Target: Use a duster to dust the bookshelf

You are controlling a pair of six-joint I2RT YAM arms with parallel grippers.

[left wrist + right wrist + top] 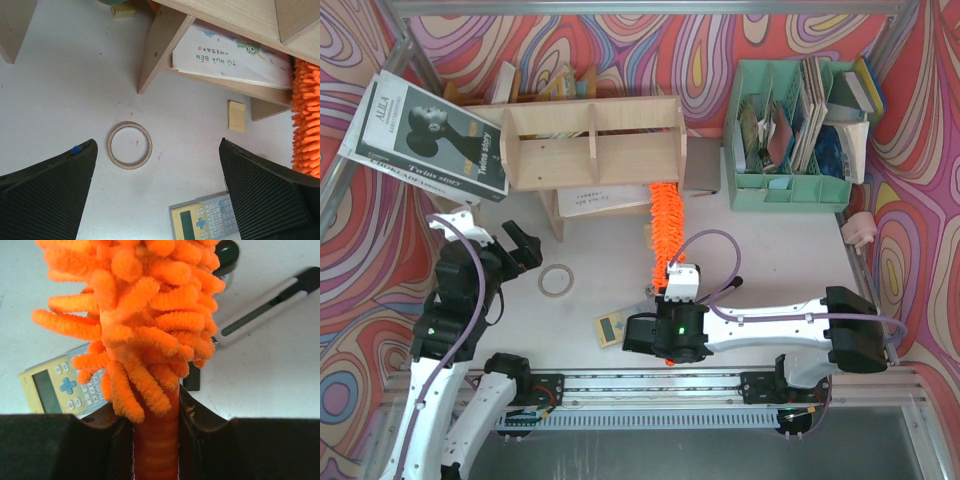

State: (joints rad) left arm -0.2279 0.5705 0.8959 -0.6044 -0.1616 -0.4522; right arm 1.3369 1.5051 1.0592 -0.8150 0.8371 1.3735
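Observation:
The light plywood bookshelf (590,140) stands at the back left of the table; its leg and lower board (160,45) show in the left wrist view, with a book lying on it. The orange fluffy duster (665,225) stretches from the shelf's right front end toward me. My right gripper (668,300) is shut on its orange handle (155,440) just below the fluff (140,315). My left gripper (525,250) is open and empty above the table, left of the duster, whose edge (306,120) shows in its wrist view.
A tape ring (129,145) and a yellow calculator (205,222) lie between the arms. A utility knife (265,305) lies right of the duster. A mint-green organiser (790,130) stands back right, and a magazine (425,135) leans back left. A sticky-note pad (236,116) lies by the shelf.

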